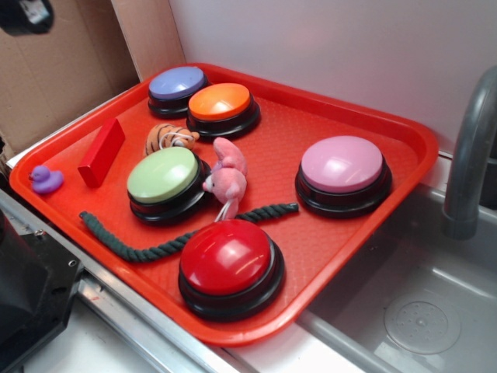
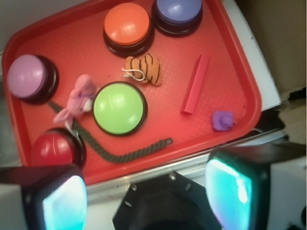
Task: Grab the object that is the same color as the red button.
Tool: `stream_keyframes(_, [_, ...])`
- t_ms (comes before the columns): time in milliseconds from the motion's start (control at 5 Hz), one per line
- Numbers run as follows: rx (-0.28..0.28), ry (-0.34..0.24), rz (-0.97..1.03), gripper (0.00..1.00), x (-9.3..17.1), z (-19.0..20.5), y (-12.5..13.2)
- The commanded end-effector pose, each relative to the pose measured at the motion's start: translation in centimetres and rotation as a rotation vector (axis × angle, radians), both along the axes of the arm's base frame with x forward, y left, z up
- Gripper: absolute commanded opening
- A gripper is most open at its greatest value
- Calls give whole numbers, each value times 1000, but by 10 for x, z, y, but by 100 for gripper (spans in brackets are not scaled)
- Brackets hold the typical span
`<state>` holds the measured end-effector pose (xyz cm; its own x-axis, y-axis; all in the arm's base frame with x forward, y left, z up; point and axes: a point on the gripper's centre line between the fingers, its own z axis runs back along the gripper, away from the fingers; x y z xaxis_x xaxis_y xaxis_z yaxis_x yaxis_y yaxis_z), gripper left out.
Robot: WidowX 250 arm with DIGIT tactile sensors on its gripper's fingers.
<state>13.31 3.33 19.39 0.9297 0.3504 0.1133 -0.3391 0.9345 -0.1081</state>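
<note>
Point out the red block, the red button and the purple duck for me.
red block (image 1: 102, 152): exterior view, middle of its top face.
red button (image 1: 227, 256): exterior view, centre of its dome.
purple duck (image 2: 223, 120): wrist view, on its body.

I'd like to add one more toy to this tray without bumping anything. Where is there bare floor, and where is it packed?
Bare tray floor lies between the orange button and pink button, and below the red block, left of the rope. It is crowded around the green button, with tiger and pink plush close by.
</note>
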Motion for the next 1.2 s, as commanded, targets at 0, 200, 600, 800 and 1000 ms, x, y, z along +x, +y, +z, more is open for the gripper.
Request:
stream_keyframes(0, [35, -38, 229, 100, 25, -56, 47])
stream_keyframes(200, [43, -30, 314, 100, 41, -93, 66])
stream_keyframes(600, [54, -31, 370, 100, 55, -147, 80])
stream_keyframes(800, [63, -22, 365, 100, 53, -160, 82])
stream_keyframes(1000, [53, -10, 343, 100, 53, -173, 79])
